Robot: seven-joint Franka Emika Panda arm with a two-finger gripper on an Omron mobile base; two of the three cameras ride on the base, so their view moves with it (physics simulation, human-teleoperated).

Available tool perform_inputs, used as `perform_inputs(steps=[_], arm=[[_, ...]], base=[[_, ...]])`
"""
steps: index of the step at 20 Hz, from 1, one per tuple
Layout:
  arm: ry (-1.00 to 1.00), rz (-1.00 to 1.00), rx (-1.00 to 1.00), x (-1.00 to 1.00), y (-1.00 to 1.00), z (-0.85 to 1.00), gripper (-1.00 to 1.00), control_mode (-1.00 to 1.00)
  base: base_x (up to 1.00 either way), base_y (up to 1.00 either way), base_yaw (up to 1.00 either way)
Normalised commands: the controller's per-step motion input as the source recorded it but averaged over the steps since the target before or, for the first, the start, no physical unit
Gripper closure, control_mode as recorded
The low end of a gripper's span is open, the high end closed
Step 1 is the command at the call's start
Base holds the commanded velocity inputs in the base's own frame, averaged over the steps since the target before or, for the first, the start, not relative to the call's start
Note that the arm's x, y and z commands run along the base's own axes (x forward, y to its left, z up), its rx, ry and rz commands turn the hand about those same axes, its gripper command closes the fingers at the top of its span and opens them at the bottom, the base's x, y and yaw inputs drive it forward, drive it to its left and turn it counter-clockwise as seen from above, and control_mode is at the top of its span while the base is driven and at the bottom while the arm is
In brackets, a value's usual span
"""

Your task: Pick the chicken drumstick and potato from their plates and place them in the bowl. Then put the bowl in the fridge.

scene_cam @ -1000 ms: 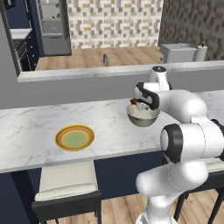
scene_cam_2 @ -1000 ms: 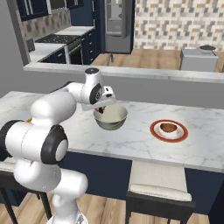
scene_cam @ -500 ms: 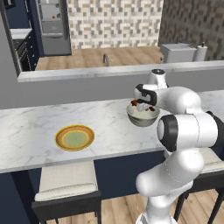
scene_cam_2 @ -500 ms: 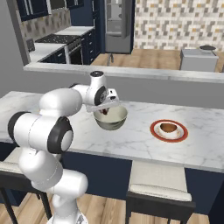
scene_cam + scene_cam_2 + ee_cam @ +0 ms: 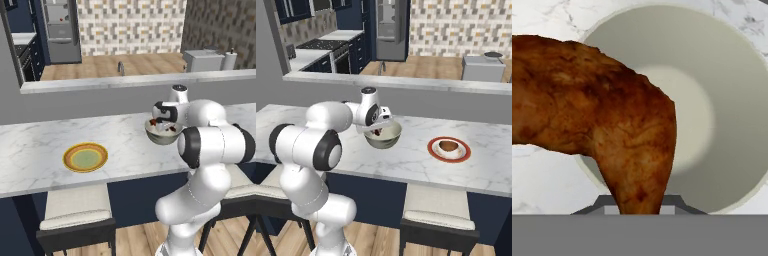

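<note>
My gripper (image 5: 163, 121) hangs just over the bowl (image 5: 161, 136), shut on the chicken drumstick (image 5: 607, 117). In the hand view the dark reddish-brown meat covers the left and middle and partly hides my fingertips. Behind it lies the cream inside of the bowl (image 5: 727, 100). From the right base view, the gripper (image 5: 377, 127) sits at the near-left rim of the greyish bowl (image 5: 385, 138). The potato (image 5: 448, 146) rests on a red-rimmed plate (image 5: 435, 152) to the right of the bowl. An orange-rimmed plate (image 5: 85, 157) with a pale green centre lies bare on the counter's left. The grey fridge (image 5: 60, 30) stands far back.
A raised grey ledge (image 5: 125, 82) runs behind the marble counter (image 5: 30, 150). Two stools (image 5: 438, 217) stand under the counter's front edge. Beyond the ledge are a wooden floor, a stove (image 5: 311, 57) and dark navy cabinets.
The arm's upper links have swung and folded closer to the counter. The hand with the drumstick has sunk slightly toward the bowl. The bowl and plates have not moved.
</note>
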Motion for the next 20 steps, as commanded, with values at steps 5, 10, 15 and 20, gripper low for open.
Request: perform_inputs(steps=[5,10,15,20], arm=[[-0.01,0.0,0.0,-0.01,-0.02,-0.18,1.0,-1.0],[0.0,0.0,0.0,0.0,-0.05,-0.09,1.0,-1.0],[0.0,0.0,0.0,0.0,-0.05,-0.05,1.0,-1.0],[0.0,0.0,0.0,0.0,-0.03,0.0,-1.0,-1.0]], base=[[0.0,0.0,0.0],[0.0,0.0,0.0],[0.0,0.0,0.0],[0.0,0.0,0.0]])
